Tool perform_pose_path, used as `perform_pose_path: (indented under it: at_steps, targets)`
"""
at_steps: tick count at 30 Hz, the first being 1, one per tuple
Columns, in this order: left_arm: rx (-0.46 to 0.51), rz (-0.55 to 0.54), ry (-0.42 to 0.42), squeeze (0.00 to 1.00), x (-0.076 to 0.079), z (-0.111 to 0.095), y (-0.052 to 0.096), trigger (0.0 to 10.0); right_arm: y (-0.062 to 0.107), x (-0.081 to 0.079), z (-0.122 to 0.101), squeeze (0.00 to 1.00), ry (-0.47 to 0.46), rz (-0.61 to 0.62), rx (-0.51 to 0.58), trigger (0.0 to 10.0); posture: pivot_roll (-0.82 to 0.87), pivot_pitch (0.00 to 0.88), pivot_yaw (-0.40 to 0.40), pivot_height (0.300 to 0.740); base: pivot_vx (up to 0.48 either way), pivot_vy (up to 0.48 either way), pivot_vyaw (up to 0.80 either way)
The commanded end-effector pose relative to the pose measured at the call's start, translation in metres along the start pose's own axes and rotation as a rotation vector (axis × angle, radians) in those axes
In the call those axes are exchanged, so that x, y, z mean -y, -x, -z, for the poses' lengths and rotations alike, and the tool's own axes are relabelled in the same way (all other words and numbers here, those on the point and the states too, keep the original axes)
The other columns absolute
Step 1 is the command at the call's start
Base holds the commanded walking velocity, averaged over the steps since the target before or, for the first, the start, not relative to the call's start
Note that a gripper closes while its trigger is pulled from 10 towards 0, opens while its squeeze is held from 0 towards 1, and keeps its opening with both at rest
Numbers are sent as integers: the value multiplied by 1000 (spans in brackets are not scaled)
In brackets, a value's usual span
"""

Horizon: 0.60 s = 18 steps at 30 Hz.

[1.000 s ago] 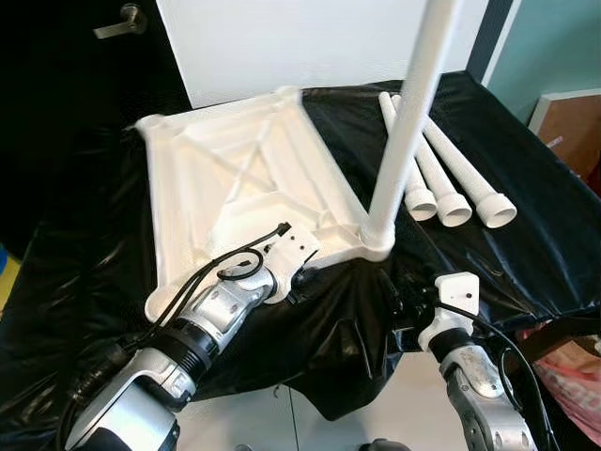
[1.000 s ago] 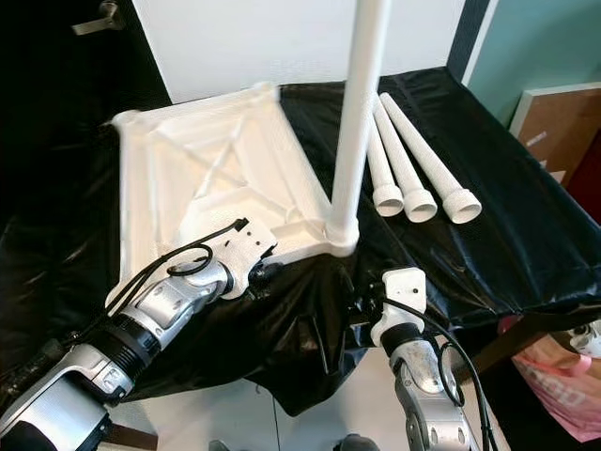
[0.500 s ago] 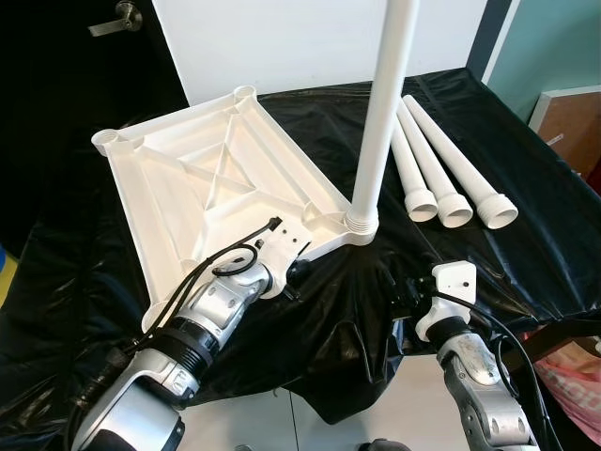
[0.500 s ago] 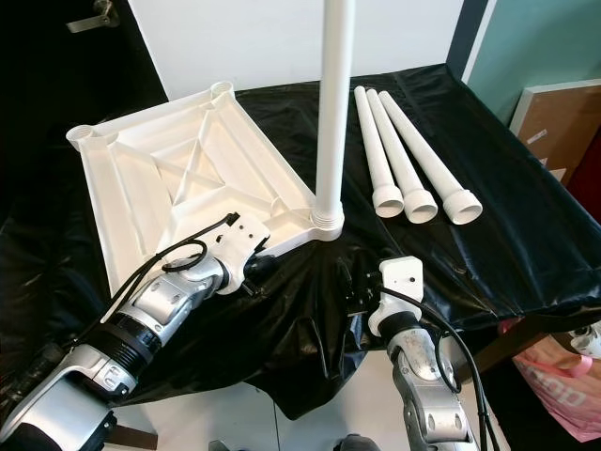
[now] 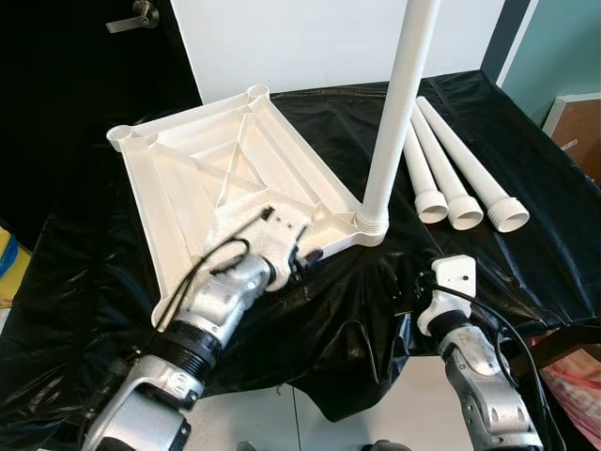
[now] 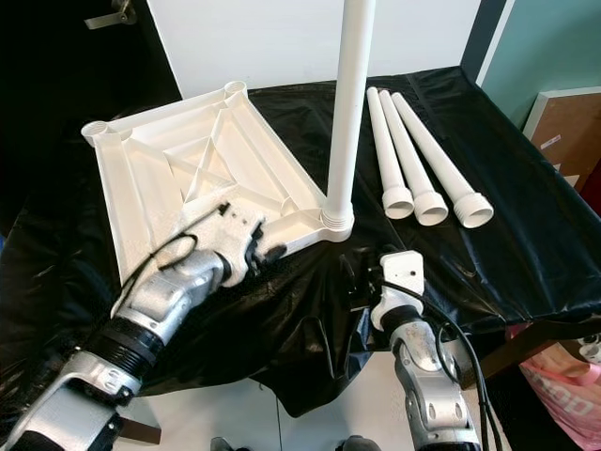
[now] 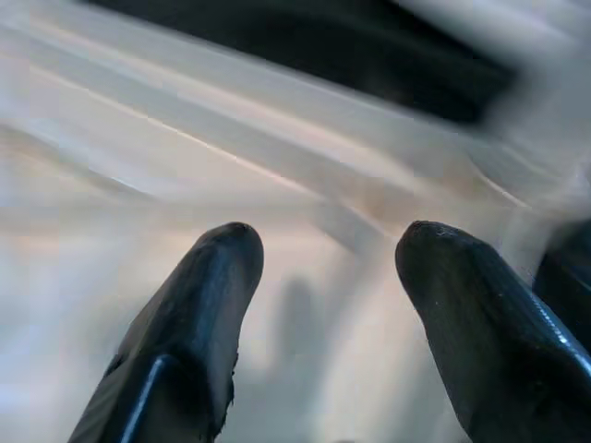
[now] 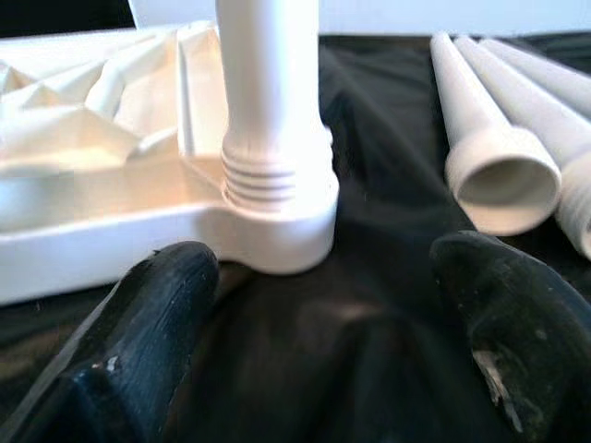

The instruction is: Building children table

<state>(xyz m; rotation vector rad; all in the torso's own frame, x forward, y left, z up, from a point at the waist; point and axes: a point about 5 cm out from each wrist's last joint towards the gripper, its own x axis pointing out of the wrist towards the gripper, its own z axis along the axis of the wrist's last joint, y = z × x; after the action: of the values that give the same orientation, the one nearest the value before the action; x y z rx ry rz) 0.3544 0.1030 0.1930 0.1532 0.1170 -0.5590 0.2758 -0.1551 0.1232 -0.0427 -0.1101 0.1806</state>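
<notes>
The white tabletop (image 5: pixel 225 174) lies upside down on the black-covered table, ribs facing up. One white leg (image 5: pixel 402 113) stands upright in its near right corner socket (image 8: pixel 277 217). Three loose legs (image 5: pixel 460 178) lie side by side to the right. My left gripper (image 5: pixel 302 260) is at the tabletop's near edge, open, its black fingers (image 7: pixel 199 305) spread over the blurred white plastic. My right gripper (image 6: pixel 362 279) hovers low in front of the socket corner, open, with its fingers (image 8: pixel 152 323) wide apart and nothing between them.
Black plastic sheet (image 5: pixel 526 254) covers the table and hangs over its front edge. A white wall panel (image 5: pixel 300 38) stands behind. A brown box (image 5: pixel 580 117) and a teal wall are at the far right, and a dark door with a handle (image 5: pixel 131 17) at the far left.
The tabletop, already lying flat one second ago, has turned counter-clockwise. My left gripper has lifted up at its near edge. The right gripper has barely moved; the camera shifted.
</notes>
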Motion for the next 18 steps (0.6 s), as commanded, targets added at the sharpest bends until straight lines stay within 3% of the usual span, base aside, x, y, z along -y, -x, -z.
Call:
perform_pose_path:
  at_steps: [1, 3, 4, 5, 8, 11, 13, 18]
  targets:
    - [-20, -32, 10, 0, -7, 3, 4, 10000, 0, -2, 6, 0, -5, 5, -31, 10000, -172, 50, 48, 740, 0, 0, 0]
    - [8, -114, -9, 0, -28, -6, 15, 10000, -5, -6, 6, 0, -12, 5, -27, 10000, -159, 47, 47, 740, 0, 0, 0]
    - [8, -114, -9, 0, -28, -6, 15, 10000, -5, -6, 6, 0, -12, 5, -27, 10000, -159, 47, 47, 740, 0, 0, 0]
    - [11, -160, -20, 0, -38, -8, 20, 10000, -7, -7, 6, 0, -16, 6, -24, 10000, -156, 47, 47, 740, 0, 0, 0]
    - [-28, -257, -89, 0, -62, -7, 32, 10000, -13, -8, 5, 0, -21, 10, -21, 10000, -148, 50, 48, 740, 0, 0, 0]
    - [-45, -282, -113, 0, -69, -6, 36, 10000, -14, -9, 4, 0, -22, 12, -21, 10000, -147, 51, 47, 740, 0, 0, 0]
    - [-93, -351, -168, 0, -84, -2, 46, 10000, -19, -9, 5, 0, -21, 21, -23, 10000, -144, 53, 47, 740, 0, 0, 0]
    - [-176, -452, -271, 0, -100, 6, 62, 10000, -26, -11, 5, 0, -8, 34, -33, 10000, -131, 66, 37, 740, 0, 0, 0]
